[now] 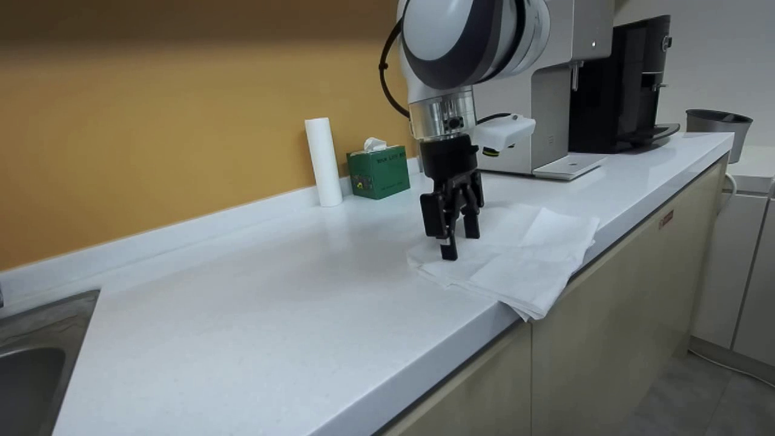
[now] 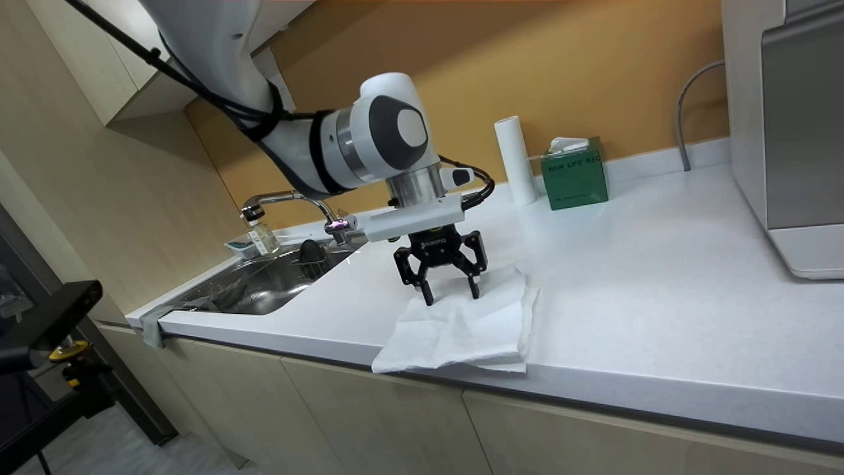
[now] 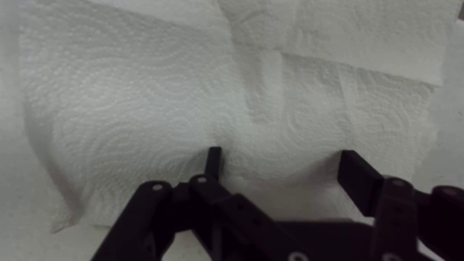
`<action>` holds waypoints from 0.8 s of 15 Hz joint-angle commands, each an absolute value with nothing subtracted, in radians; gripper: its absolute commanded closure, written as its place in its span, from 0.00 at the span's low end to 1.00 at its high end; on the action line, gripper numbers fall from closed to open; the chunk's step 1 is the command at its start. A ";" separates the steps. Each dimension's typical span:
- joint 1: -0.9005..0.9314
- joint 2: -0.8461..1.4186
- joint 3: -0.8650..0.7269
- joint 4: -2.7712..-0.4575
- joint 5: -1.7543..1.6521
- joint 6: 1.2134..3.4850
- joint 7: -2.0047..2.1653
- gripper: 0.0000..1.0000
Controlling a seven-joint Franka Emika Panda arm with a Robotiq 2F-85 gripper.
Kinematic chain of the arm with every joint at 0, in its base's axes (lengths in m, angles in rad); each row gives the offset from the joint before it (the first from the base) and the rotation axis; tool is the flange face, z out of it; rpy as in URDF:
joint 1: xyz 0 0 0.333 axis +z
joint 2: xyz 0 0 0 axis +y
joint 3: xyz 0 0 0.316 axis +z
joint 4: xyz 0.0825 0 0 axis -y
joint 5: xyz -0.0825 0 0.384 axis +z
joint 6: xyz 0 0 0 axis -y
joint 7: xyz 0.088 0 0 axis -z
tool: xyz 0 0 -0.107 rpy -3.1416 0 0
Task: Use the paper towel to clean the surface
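White, folded, embossed paper towel lies beneath my black two-fingered tool, its outer edge drooping over the front of the smooth white bench. I have the tool released, fingers parted, tips at the sheet; whether they touch, I cannot tell. I can read "ROBOTIQ" on the tool and "LIFE" on the green, rectangular tissue box.
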State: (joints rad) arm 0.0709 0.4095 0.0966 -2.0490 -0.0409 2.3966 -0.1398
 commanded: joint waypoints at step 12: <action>0.017 0.412 0.039 -1.987 -0.040 2.368 -0.145 1.00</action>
State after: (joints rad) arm 0.0428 0.4164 0.0567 -2.0147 -0.0420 2.3871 -0.1480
